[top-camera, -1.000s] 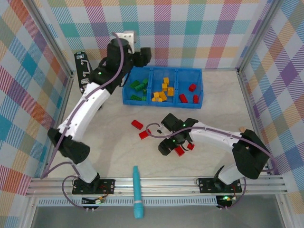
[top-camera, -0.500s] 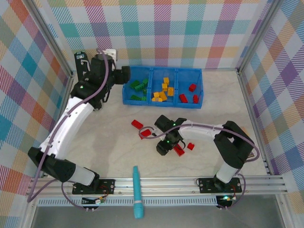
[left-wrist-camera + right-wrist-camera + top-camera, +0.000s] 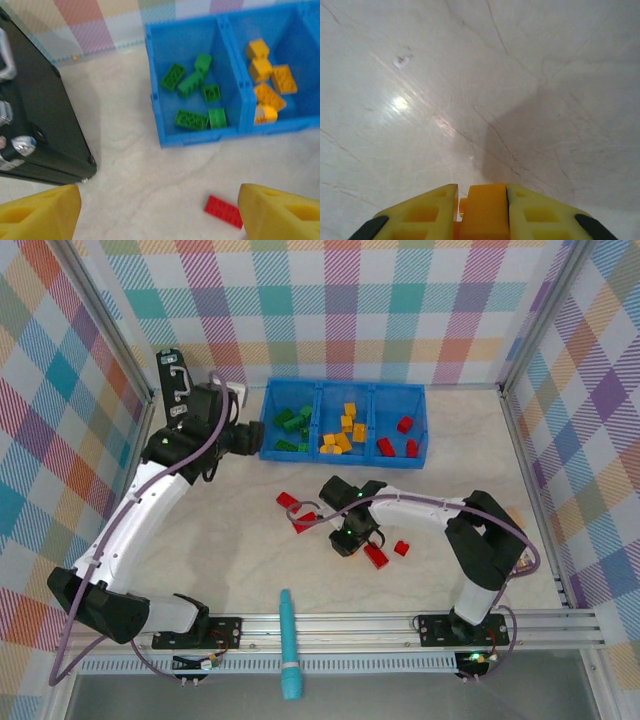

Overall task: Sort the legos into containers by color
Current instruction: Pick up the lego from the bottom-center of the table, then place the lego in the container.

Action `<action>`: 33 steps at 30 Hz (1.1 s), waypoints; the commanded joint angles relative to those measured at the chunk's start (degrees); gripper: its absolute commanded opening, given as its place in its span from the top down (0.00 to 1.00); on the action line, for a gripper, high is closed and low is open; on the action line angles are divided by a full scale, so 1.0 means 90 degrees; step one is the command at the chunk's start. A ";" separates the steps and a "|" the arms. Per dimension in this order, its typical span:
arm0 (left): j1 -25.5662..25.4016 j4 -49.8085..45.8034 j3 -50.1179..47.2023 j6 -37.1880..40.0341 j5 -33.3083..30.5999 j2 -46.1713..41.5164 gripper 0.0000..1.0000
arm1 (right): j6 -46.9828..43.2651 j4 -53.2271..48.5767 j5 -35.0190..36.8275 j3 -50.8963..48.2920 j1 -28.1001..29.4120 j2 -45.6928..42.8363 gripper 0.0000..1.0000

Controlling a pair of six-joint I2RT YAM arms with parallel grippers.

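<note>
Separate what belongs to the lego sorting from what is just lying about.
Job: blue tray; green legos, yellow legos, red legos inside it; loose red legos on the table; orange brick in the right fingers.
Lying about: black case; teal tool.

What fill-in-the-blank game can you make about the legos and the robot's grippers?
1. In the left compartment of the tray, the legos are all ___.
2. The right gripper is shut on a lego that is ___.
3. The left gripper is ___.
4. The loose legos lying on the table are all ___.

Missing words: green; orange; open; red.
</note>
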 commanded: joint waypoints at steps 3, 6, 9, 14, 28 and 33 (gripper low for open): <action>0.0047 -0.0130 -0.0806 0.0523 0.0545 -0.0427 0.19 | -0.0394 -0.0361 0.0018 0.1106 -0.0642 -0.0368 0.74; 0.0044 -0.0145 -0.1150 0.0369 0.0768 -0.0565 0.19 | -0.0598 -0.0329 -0.0077 0.1954 -0.1168 -0.0182 0.74; 0.0045 -0.0101 -0.1435 0.0256 0.1023 -0.0740 0.19 | -0.0925 -0.0300 -0.0021 0.2873 -0.1502 0.0256 0.73; 0.0044 -0.0126 -0.1540 0.0341 0.1159 -0.0975 0.18 | -0.1379 -0.0340 0.0112 0.4207 -0.1873 0.1251 0.73; 0.0046 0.0011 -0.1914 0.0462 0.1512 -0.1326 0.16 | -0.1501 -0.0286 0.0809 0.7020 -0.2207 0.3300 0.71; 0.0044 0.0011 -0.1888 0.0462 0.1518 -0.1294 0.16 | -0.1544 -0.0314 0.1009 0.7714 -0.2337 0.3954 0.70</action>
